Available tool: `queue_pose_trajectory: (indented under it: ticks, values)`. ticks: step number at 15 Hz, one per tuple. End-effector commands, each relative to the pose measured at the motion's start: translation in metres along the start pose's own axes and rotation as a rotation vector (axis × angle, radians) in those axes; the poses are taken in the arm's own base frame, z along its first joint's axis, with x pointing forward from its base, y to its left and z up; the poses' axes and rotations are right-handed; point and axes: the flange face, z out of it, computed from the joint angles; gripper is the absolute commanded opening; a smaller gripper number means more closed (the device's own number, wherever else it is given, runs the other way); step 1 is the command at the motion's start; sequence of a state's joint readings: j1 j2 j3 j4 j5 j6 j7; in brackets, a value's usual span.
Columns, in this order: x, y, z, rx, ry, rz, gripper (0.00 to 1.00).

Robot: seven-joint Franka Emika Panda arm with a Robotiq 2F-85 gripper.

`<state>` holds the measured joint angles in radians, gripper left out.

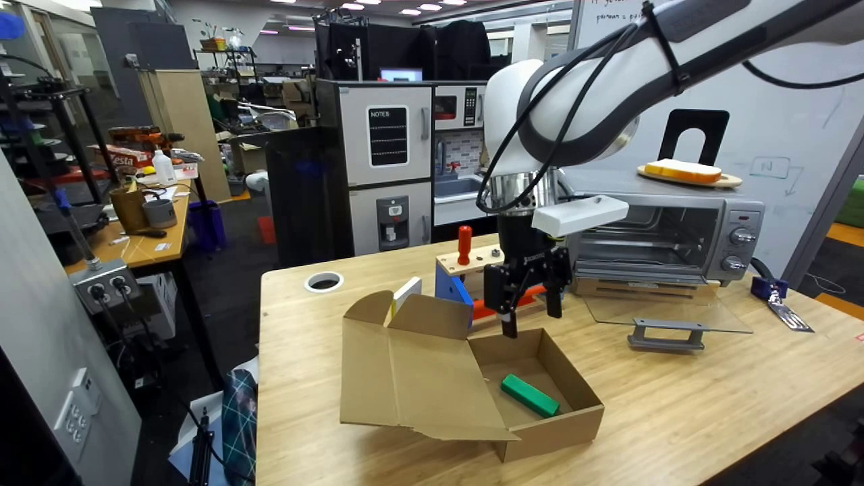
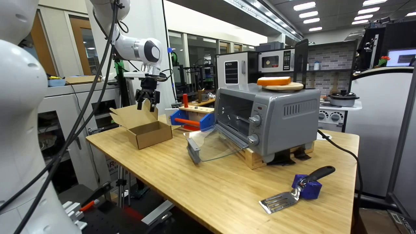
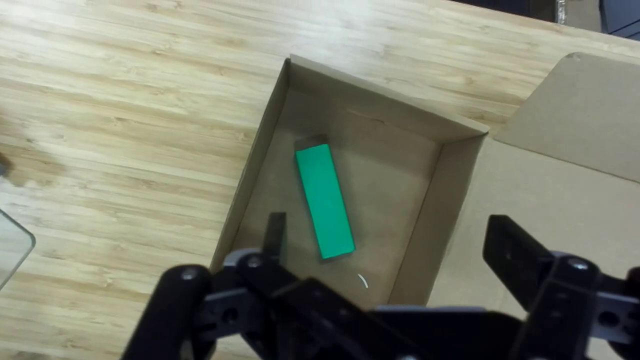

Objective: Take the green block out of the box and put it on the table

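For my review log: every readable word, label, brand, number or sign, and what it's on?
"NOTES": black door panel
"N": whiteboard
"ROBOTIQ", faint, probable: tool
"esta", start unclear: red carton
"OR-", rest unclear: white carton
"INTE", partial: corner carton
Too small or blurred: microwave panel, top whiteboard writing

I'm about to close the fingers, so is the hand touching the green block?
Apart: in an exterior view, the open hand hangs above the green block, with the box showing between them.

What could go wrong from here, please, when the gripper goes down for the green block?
The open gripper may catch a wall of the box: in the wrist view one finger appears over the lid flap. The green block lies askew to the walls, so a misaligned grip could twist it.
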<state>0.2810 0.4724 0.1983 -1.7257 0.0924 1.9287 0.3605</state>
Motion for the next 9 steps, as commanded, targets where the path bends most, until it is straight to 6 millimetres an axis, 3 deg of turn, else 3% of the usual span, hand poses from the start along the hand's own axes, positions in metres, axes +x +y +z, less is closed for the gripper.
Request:
queue_pose_trajectory:
  ticks: [1, 9]
  values:
    - [0.008, -0.002, 0.009, 0.026, -0.029, -0.001, 1.00]
    - [0.014, 0.002, 0.033, 0.050, -0.079, 0.006, 1.00]
